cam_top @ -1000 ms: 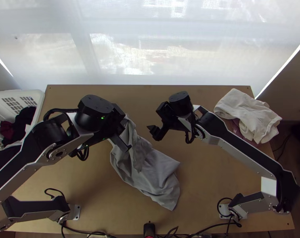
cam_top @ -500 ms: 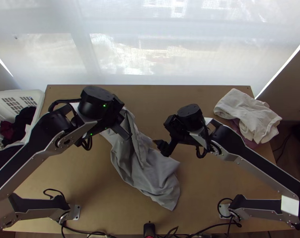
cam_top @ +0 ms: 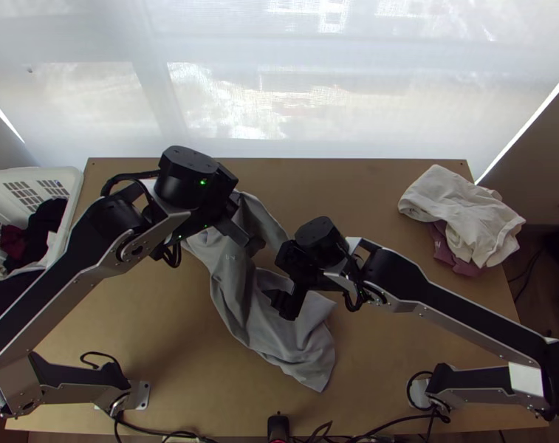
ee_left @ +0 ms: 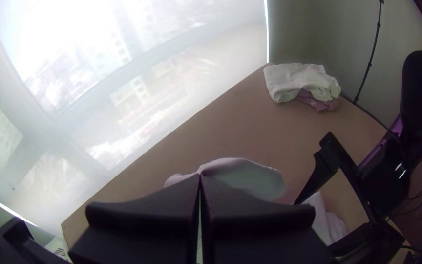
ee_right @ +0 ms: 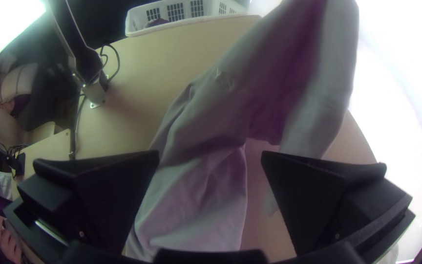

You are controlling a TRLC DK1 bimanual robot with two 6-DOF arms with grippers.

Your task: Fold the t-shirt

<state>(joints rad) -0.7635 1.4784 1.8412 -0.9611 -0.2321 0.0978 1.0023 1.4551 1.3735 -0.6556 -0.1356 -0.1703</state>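
Left tool is clamped on the grey t-shirt around 11 o'clock; right tool's apart, over the cloth.

Top cam faces down, wrist cams nearer tbl.

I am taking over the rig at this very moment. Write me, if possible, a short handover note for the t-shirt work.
Left gripper: shut on the grey t-shirt, holding one part raised.
Right gripper: open, over the shirt, nothing gripped.
Shirt: the rest trails, rumpled, on the table.
Done: one part gripped and lifted; no neat fold made.
Left to do: probably grip a second part with the right, spread flat, then fold.
Aside: white cloth at the table's far right.
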